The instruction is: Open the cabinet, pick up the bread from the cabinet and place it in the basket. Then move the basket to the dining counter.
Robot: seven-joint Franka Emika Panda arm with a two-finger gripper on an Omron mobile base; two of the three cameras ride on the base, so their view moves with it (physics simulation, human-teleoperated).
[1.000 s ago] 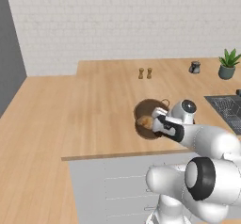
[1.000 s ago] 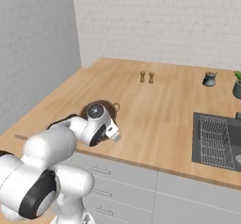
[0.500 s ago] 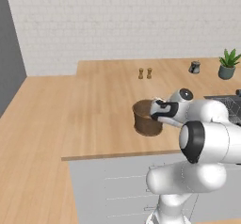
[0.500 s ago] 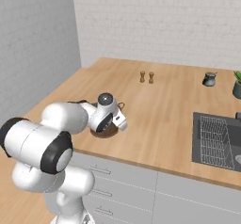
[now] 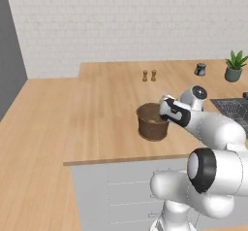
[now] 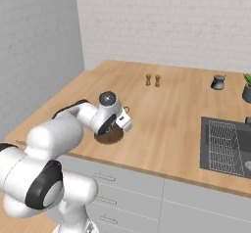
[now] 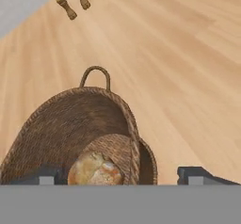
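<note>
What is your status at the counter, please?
Gripper open, at the basket's rim. Bread inside basket, basket upright on dining counter. Nothing in the way.

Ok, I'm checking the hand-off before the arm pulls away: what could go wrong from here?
The open gripper sits right at the rim of the round dark-brown woven basket, so a retreat could snag the rim or its thin hoop handle and tip it. The small golden-brown bread bun inside could then roll out. The basket also stands fairly near the front edge of the light-wood counter.
</note>
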